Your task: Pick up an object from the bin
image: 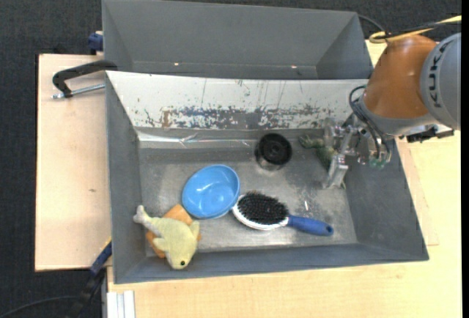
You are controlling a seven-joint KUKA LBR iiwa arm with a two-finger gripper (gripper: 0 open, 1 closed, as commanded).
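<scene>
My gripper [338,171] hangs at the right side of the bin, just above the floor, with a small greenish thing between its fingers. The greenish thing [314,142] sticks out to its left, against the back wall. Further left along that wall stands a black round cup-like thing [273,150]. Below the gripper, toward the front, lies a hairbrush [272,213] with a black bristle head and a blue handle pointing right.
A blue bowl [210,190] sits left of the brush. A yellow and orange plush toy [171,235] lies in the front left corner. The arm with its orange cover reaches in over the right rim.
</scene>
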